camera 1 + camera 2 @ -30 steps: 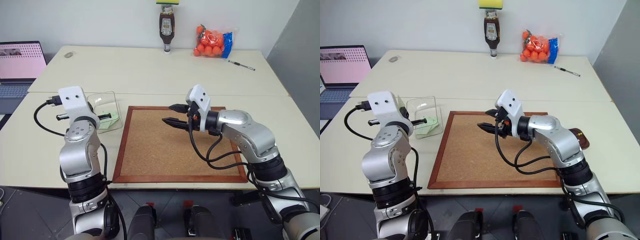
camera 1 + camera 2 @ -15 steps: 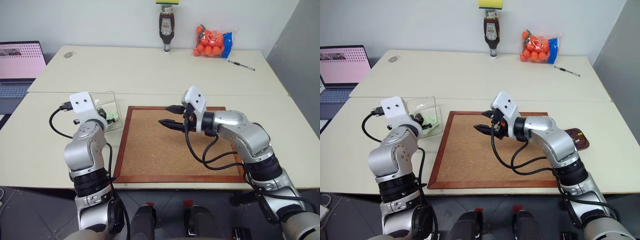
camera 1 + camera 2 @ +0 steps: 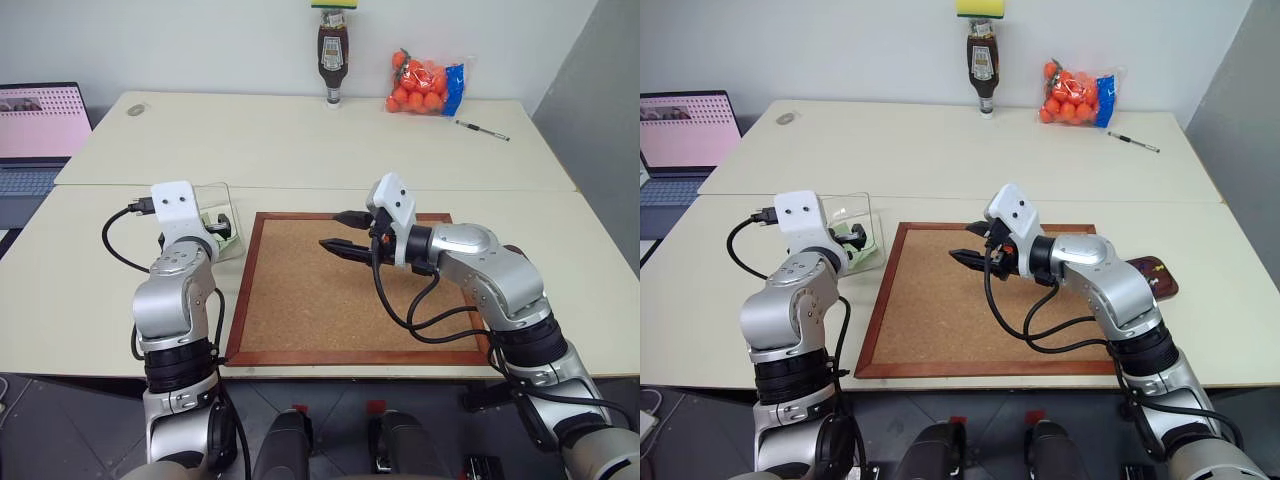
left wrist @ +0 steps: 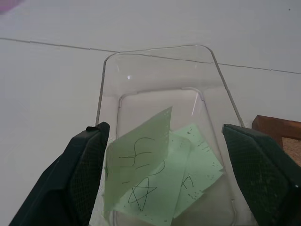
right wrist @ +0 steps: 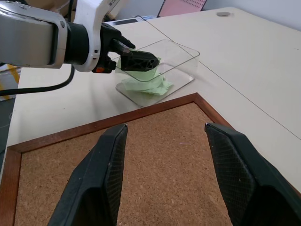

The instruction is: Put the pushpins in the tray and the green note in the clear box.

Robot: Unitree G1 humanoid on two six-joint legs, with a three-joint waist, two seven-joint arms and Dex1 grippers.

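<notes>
Judging by our left pincer (image 4: 164,179) spread wide, empty, over green notes (image 4: 160,183) inside the clear box (image 4: 160,75), that part looks done; our right pincer (image 5: 164,155) hangs half-open, empty; the tray (image 3: 1160,277) holds pushpins.

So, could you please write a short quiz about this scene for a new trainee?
1. True or false: the green note lies inside the clear box.
2. The left gripper is: A) open, B) shut on the note.
3. What board lies under the right gripper?

Key: 1 true; 2 A; 3 the cork board.
</notes>
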